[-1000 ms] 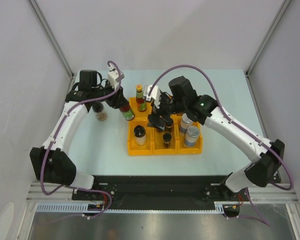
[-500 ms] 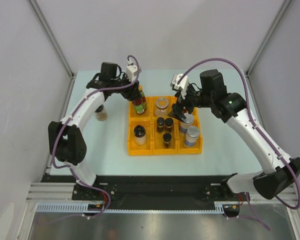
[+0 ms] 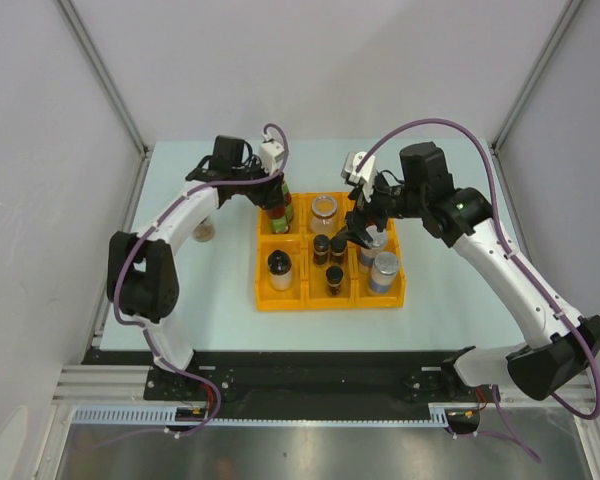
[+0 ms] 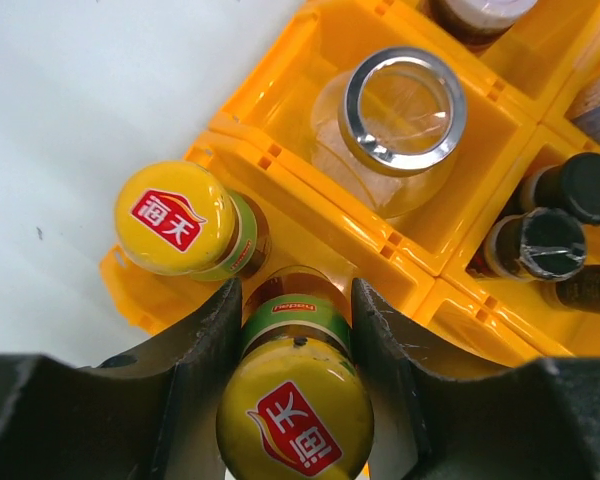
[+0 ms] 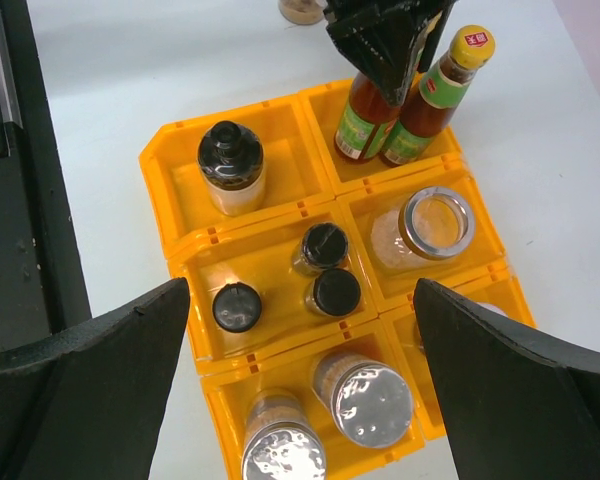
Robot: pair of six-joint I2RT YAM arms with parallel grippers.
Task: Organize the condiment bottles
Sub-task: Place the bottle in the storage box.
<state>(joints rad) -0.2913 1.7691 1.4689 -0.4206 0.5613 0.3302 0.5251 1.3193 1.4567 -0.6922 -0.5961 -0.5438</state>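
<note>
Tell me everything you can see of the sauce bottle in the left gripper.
The held sauce bottle is slim and clear, holding reddish-brown sauce, with a green neck label and a yellow cap bearing a red logo. It stands roughly upright in the far-left compartment of the yellow tray, clamped near its neck between the left gripper's fingers. A matching bottle stands close beside it; whether its base touches the tray floor is hidden.

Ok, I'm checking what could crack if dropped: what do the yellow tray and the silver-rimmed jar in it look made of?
Yellow tray: looks like moulded plastic, opaque and slightly glossy, with thin notched dividers. Silver-rimmed jar: the clear see-through body is glass or hard plastic, I can't tell which. Its rim looks like shiny metal, with mirror-like highlights.
</note>
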